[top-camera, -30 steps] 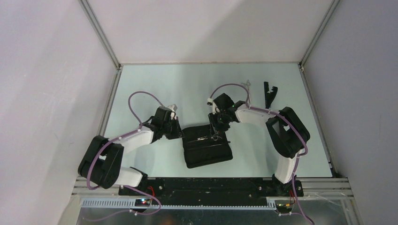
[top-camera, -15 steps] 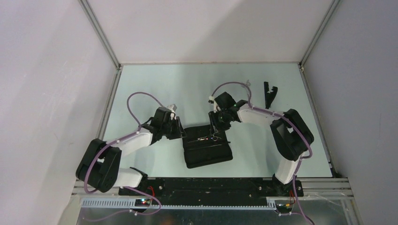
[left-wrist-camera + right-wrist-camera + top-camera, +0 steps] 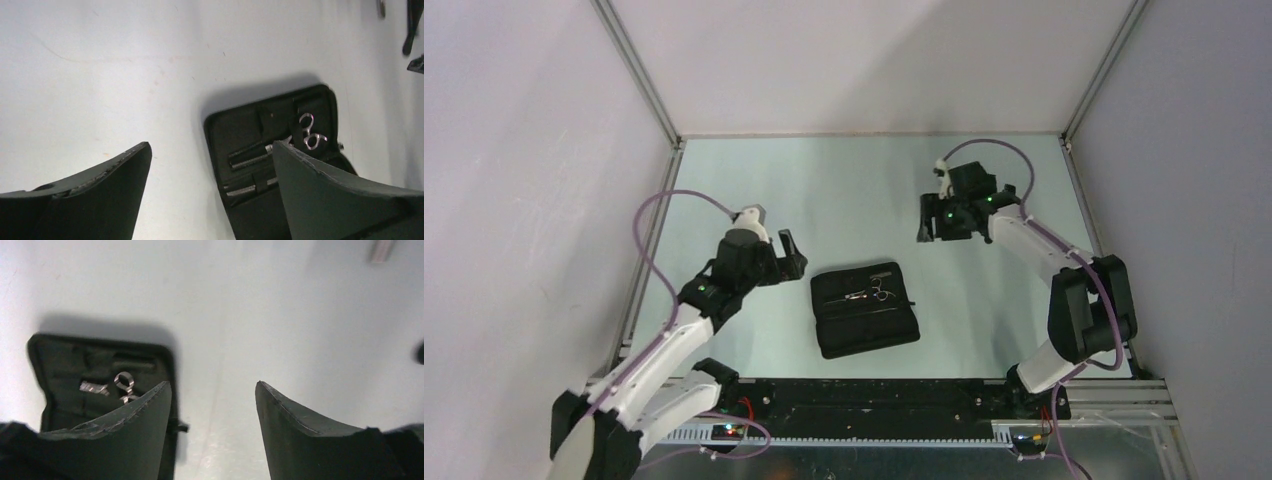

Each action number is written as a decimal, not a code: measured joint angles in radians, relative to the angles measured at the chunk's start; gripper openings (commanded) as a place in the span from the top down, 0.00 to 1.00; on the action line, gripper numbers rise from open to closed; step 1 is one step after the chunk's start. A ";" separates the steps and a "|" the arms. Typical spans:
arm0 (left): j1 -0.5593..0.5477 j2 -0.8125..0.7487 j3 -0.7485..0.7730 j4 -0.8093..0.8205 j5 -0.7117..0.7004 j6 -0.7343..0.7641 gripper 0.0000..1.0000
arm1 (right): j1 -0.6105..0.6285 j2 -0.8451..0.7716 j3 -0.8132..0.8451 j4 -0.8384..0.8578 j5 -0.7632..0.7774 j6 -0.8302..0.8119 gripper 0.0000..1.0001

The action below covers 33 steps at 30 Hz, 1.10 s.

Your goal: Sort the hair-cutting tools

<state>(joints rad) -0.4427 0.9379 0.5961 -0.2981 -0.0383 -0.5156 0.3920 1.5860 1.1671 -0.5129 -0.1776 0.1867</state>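
Observation:
A pair of silver scissors with ring handles lies strapped inside the open black zip case at mid-table. The left wrist view shows the scissors in the case, and so does the right wrist view: scissors, case. My left gripper hangs open just left of the case, empty. My right gripper is open and empty, behind and right of the case. A slim black tool and a silver tip show at frame edges; the right arm hides them from above.
The pale table is fenced by a metal frame with grey walls on three sides. The arm bases and a black rail run along the near edge.
Both grippers opened and drew away from the case: the left one back to the left, the right one up toward the back right. The scissors stay in the case.

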 measured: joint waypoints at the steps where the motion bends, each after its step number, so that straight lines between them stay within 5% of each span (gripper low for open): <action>1: 0.001 -0.035 0.012 -0.023 -0.036 0.005 0.00 | -0.026 0.001 0.000 0.001 0.006 -0.005 0.33; 15: 0.014 -0.342 0.134 -0.188 -0.464 0.211 0.00 | -0.226 0.313 0.269 0.003 0.118 -0.110 0.41; 29: 0.018 -0.488 0.029 -0.155 -0.607 0.395 0.02 | -0.233 0.619 0.547 -0.062 0.151 -0.162 0.53; 33: 0.030 -0.478 0.023 -0.136 -0.604 0.405 0.03 | -0.233 0.630 0.569 -0.073 0.153 -0.169 0.68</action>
<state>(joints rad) -0.4129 0.4595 0.6186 -0.4343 -0.6426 -0.1108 0.1593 2.2162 1.7359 -0.5861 -0.0250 0.0177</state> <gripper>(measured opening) 0.972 0.386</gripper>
